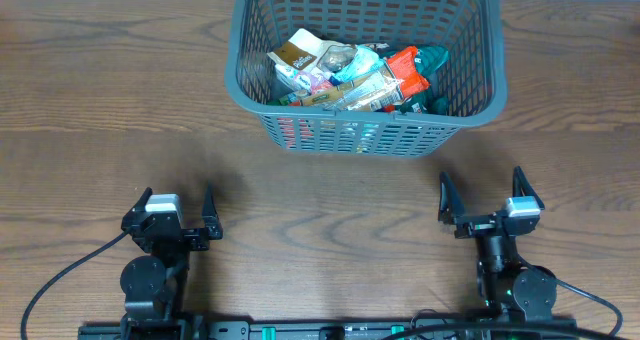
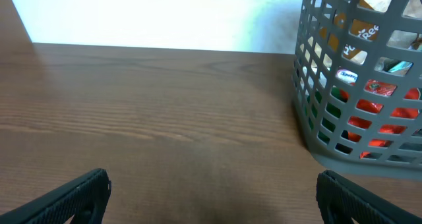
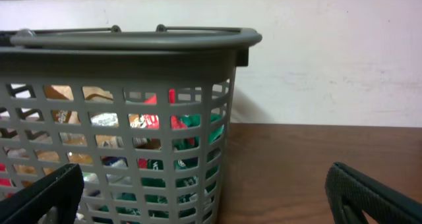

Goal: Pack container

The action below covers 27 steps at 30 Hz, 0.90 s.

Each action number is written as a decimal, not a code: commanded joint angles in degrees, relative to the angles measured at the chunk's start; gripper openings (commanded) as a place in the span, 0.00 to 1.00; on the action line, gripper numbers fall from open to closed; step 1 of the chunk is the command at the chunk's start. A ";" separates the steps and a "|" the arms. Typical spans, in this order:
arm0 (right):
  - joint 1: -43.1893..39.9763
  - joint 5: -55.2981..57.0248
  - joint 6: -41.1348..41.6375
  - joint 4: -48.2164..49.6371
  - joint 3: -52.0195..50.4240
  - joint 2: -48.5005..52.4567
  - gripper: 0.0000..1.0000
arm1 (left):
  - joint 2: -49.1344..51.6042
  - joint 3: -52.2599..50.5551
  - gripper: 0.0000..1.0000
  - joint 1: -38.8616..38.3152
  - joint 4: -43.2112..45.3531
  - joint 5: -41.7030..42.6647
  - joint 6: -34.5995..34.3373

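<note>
The left end effector (image 1: 178,192) and right end effector (image 1: 480,180) gape wide, empty, near the dark grey slotted plastic basket (image 1: 350,135) of snack packets (image 1: 350,75).

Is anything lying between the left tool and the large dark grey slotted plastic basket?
Nothing. Only bare brown wooden tabletop shows between the open left tool and the dark grey slotted plastic basket, in both overhead and left wrist views.
</note>
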 commanded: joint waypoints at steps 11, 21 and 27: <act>-0.74 -0.44 0.57 1.36 -1.95 -0.61 0.99 | -0.39 -1.46 0.99 0.35 -0.35 -0.26 0.37; -0.72 -0.39 0.57 -8.52 -1.92 -0.39 0.99 | -0.39 -1.46 0.98 0.35 -0.35 -0.26 0.37; -0.72 -0.44 0.57 -8.52 -1.92 -0.26 0.99 | -0.39 -1.46 0.99 0.35 -0.35 -0.26 0.37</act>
